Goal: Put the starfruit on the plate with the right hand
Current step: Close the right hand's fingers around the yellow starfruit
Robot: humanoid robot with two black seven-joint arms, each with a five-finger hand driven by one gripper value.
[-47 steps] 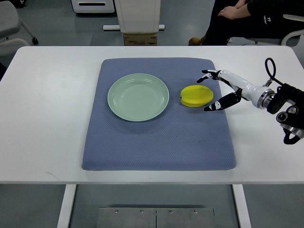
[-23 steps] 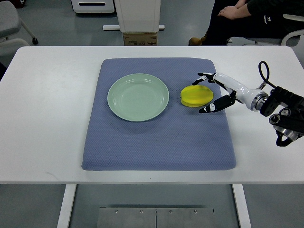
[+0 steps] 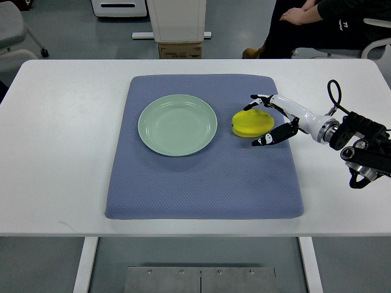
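Reaching in from the right edge, the right hand [image 3: 267,119] has its fingers spread around the starfruit [image 3: 252,122], one set of dark tips at the fruit's far side and the other at its near side; whether they already press on the fruit is hard to tell from this steep angle, so I would call the hand apart rather than clamped. Furthest to the left of the hand, well beyond the fruit, the pale green plate [image 3: 178,124] sits bare on the blue mat [image 3: 201,183], which lies on the white table [image 3: 61,134]. Next comes the starfruit, just beside the plate's right rim but not touching it, flat on the mat and straddled by the open fingers. Behind the hand, the white forearm and black wrist run back toward the right edge over the bare table. At the far side, beyond the hand, a person's legs and folded hands show. As for progress, only the reach looks finished: the fruit is not yet gripped or lifted, and the short carry leftward and the release over the plate remain.
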